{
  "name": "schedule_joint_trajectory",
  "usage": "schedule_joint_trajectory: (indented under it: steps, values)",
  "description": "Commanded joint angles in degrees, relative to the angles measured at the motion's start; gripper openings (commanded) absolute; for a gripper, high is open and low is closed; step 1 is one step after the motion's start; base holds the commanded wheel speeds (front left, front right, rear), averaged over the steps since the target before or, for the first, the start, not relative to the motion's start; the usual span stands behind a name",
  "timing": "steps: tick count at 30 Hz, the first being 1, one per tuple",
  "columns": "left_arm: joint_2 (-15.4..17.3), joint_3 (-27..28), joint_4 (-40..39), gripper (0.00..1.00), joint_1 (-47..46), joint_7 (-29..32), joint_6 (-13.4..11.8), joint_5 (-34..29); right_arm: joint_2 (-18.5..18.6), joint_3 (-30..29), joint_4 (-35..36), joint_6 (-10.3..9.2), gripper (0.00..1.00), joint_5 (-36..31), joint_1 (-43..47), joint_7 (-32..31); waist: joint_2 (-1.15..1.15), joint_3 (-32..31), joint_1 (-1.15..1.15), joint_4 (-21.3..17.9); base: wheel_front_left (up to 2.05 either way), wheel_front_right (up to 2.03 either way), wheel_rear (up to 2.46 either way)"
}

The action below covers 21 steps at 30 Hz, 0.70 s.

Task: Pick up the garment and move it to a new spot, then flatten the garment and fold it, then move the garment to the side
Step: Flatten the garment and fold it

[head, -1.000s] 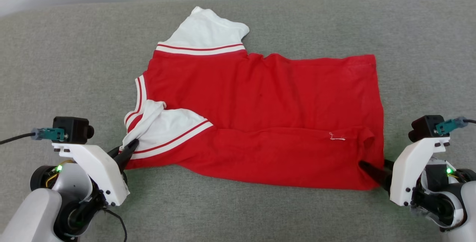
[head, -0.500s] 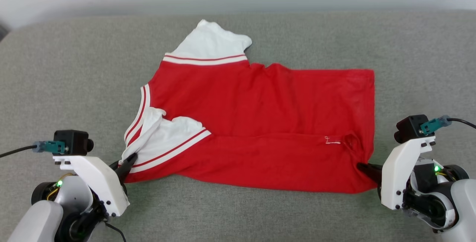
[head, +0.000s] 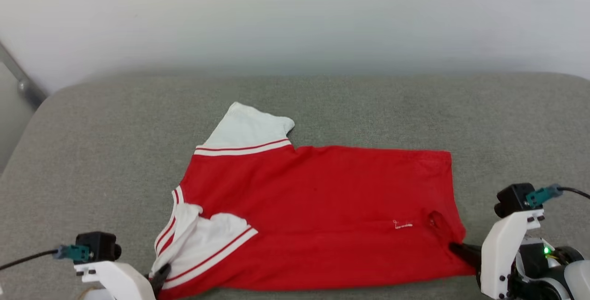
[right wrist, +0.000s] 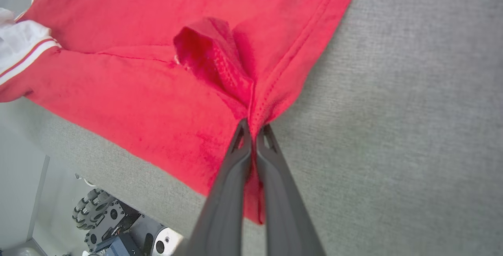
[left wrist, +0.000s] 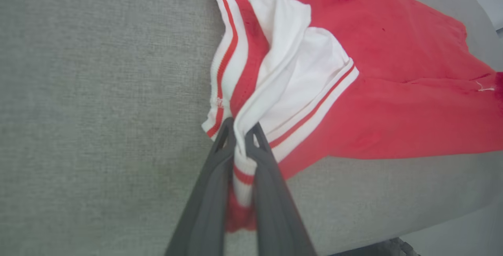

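The garment [head: 322, 208], a red T-shirt with white sleeves and striped trim, lies spread on the grey cushion, collar end to the left. My left gripper [head: 161, 274] is shut on the garment's bunched white sleeve and striped trim [left wrist: 239, 153] at its near left corner. My right gripper [head: 456, 248] is shut on the garment's red hem corner [right wrist: 253, 126] at the near right, where the cloth puckers up into a small fold [right wrist: 212, 55]. The far white sleeve [head: 246, 127] lies flat toward the back.
The grey cushion [head: 92, 161] stretches well to the left, right and back of the garment, up to a pale wall. Its near edge runs just under both grippers [right wrist: 118, 161]; below it the robot's wheeled base [right wrist: 118, 232] shows.
The right gripper has shut on the hem corner. The head camera has tilted up, so the whole scene sits lower in view; both near corners of the garment look slightly drawn toward me.
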State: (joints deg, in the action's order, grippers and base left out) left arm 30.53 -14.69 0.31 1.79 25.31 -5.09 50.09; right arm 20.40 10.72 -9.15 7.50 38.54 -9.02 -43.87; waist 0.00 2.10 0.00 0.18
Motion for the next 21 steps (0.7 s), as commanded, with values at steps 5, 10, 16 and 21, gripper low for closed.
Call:
schedule_joint_trajectory:
  steps: [5, 10, 16, 21]
  values:
    - [-1.12, -1.21, 0.03, 0.0, 3.32, -0.21, -0.75, 0.16, -0.06, -0.82, -2.42, -0.02, 0.72, 0.02, 3.88, 3.51, 0.0, -1.03, 0.0, 0.66, 0.0, 0.0, 0.0]
    - [-3.09, -1.9, 2.9, 1.0, 0.69, -3.14, -0.13, -1.19, -0.84, -0.49, -3.79, -0.02, 1.0, -1.52, 4.51, 11.49, 0.0, 0.39, 0.0, 0.28, 0.0, 0.0, 0.0]
    - [-2.47, -0.48, 3.42, 1.0, -4.84, -9.76, -1.5, -6.49, -2.93, -2.6, -0.96, -0.02, 1.0, -8.6, 2.45, 26.83, 0.0, 1.42, 0.0, -2.79, 0.0, 0.0, 0.0]
    - [-2.9, 1.15, 3.23, 1.0, -11.39, -13.5, -2.34, -8.55, -6.19, -5.6, 2.47, -0.01, 1.0, -15.11, 0.05, 35.03, 0.0, 4.16, 0.0, -5.61, 0.0, 0.0, 0.0]
